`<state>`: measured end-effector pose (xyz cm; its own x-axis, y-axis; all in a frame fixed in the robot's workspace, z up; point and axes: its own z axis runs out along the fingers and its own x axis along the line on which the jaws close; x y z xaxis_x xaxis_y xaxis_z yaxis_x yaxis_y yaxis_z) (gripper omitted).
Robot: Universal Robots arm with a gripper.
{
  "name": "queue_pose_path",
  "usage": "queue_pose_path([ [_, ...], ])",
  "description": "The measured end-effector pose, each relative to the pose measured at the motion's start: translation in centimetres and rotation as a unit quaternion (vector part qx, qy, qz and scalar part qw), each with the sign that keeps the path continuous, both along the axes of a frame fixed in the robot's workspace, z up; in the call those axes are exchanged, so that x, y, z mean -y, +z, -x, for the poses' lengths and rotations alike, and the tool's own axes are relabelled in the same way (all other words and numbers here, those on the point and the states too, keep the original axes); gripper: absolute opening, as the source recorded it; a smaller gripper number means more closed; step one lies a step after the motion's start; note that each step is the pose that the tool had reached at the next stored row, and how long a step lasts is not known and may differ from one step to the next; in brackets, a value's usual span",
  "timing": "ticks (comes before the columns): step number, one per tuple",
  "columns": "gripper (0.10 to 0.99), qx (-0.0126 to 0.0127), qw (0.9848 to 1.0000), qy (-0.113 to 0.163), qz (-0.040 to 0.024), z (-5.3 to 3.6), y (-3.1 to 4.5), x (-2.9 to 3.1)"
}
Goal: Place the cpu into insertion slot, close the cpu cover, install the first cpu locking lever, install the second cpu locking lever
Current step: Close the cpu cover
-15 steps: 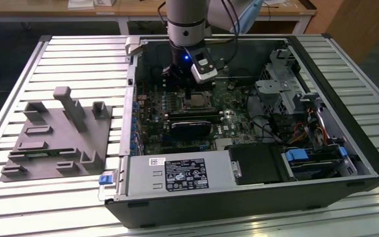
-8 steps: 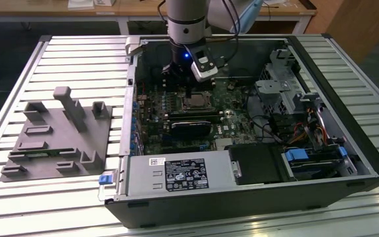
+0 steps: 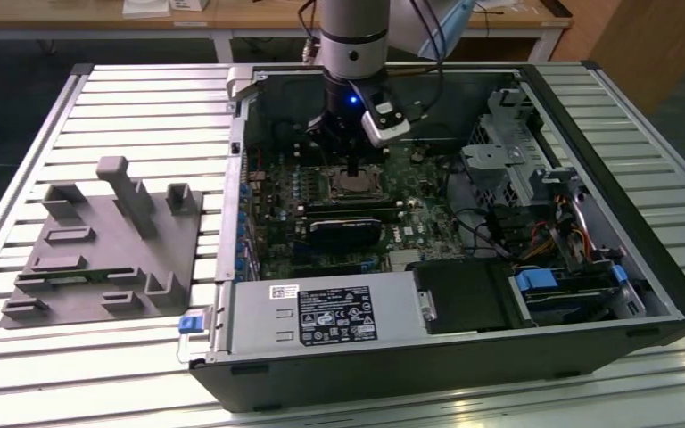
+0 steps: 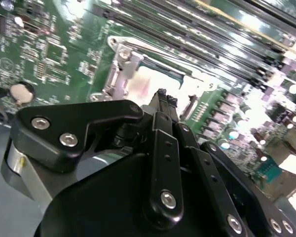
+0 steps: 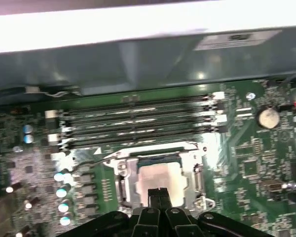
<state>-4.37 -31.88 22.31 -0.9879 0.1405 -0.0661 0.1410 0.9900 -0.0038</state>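
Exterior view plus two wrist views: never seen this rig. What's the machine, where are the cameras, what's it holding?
The silver-grey robot arm reaches down into an open black computer case lying on a slatted metal table. The exterior view comes from a camera off the arm. Both wrist views ride on the arm, looking past its black gripper at the green circuit board. The small square silvery-tan chip sits in its metal-rimmed socket, beside long black memory slots. The gripper's fingers are together, tips over the chip, nothing visible between them. A grey moulded fixture block lies at the exterior view's left.
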Motion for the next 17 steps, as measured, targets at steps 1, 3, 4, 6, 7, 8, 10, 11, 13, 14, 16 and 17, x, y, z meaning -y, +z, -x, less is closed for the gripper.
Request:
queue_pose_path([
  [1,0.106,0.0000,1.0000,0.000,0.0000,-0.20,0.00,0.00],
  [3,0.106,0.0000,1.0000,0.000,0.0000,-0.43,0.00,0.01],
  [4,0.106,0.0000,1.0000,0.000,0.0000,-0.47,0.00,0.01],
  [6,0.106,-0.0001,1.0000,0.000,0.0001,-0.47,0.09,0.00],
  [7,0.106,0.0000,1.0000,0.000,0.0000,-0.47,0.24,0.00],
  [8,0.106,0.0000,1.0000,0.000,0.0000,-0.47,0.46,0.00],
  [10,0.106,0.0000,1.0000,0.000,0.0000,-0.47,0.96,0.00],
  [11,0.106,0.0000,1.0000,0.000,0.0000,-0.47,1.21,0.00],
  [13,0.106,0.0000,1.0000,0.000,0.0000,-0.47,1.57,0.00],
  [14,0.106,0.0000,1.0000,0.000,0.0000,-0.48,1.59,0.00],
  [16,0.106,0.0001,1.0000,0.000,-0.0002,-0.48,1.59,0.00],
  [17,0.106,0.0000,1.0000,0.000,0.0000,-0.47,1.66,0.00],
])
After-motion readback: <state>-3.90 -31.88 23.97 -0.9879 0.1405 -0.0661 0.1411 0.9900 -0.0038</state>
